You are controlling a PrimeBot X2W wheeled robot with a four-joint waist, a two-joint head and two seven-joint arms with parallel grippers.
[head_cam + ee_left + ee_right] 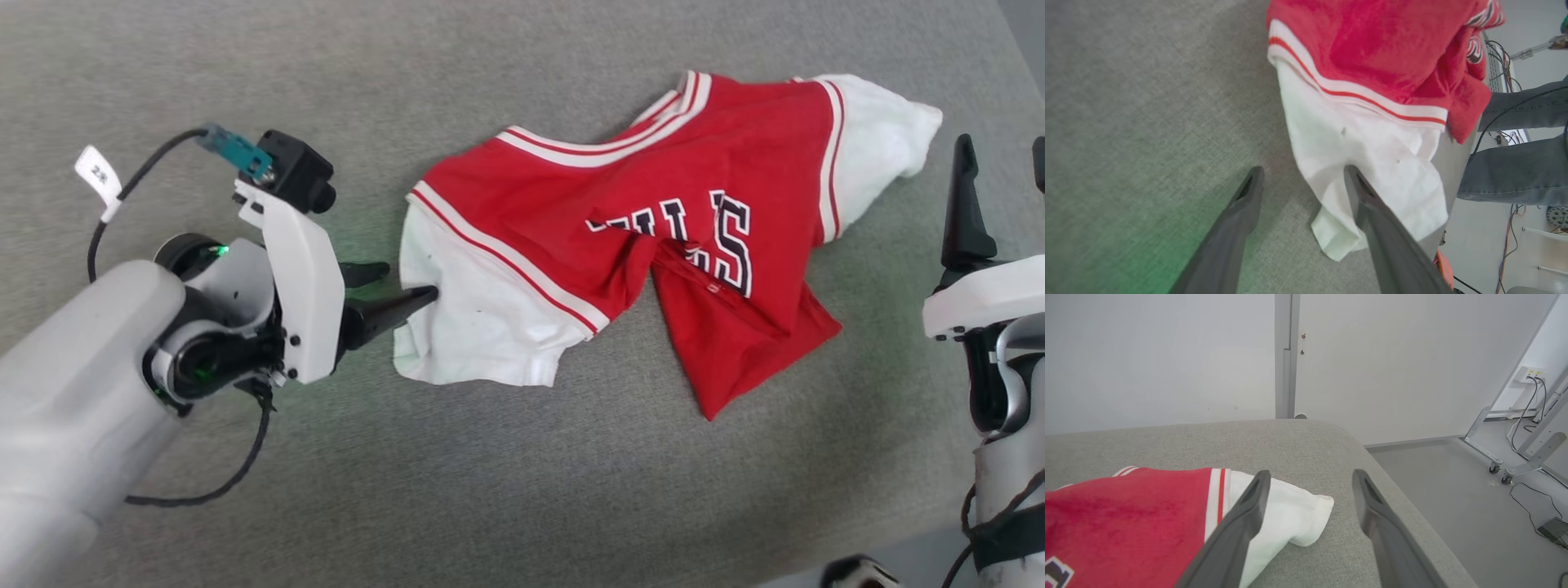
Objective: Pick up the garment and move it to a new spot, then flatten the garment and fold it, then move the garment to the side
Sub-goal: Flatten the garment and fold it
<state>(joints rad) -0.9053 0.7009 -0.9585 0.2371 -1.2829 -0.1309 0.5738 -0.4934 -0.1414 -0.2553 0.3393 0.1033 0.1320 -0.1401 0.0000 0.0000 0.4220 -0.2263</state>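
Garment (702, 163) sleeve against wide-spread left fingers (390, 312) (right fingers (963, 204) spread, empty)

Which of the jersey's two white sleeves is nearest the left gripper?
The sleeve at the head view's left: one finger of the left gripper overlaps its edge. The other sleeve lies far right.

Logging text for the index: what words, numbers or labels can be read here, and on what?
"LLS": black-and-white lettering on the red garment; its start is hidden under a fold.
"2R", likely: white tag on a black cable; small, tilted.
Wrist views: lettering scraps, unreadable.
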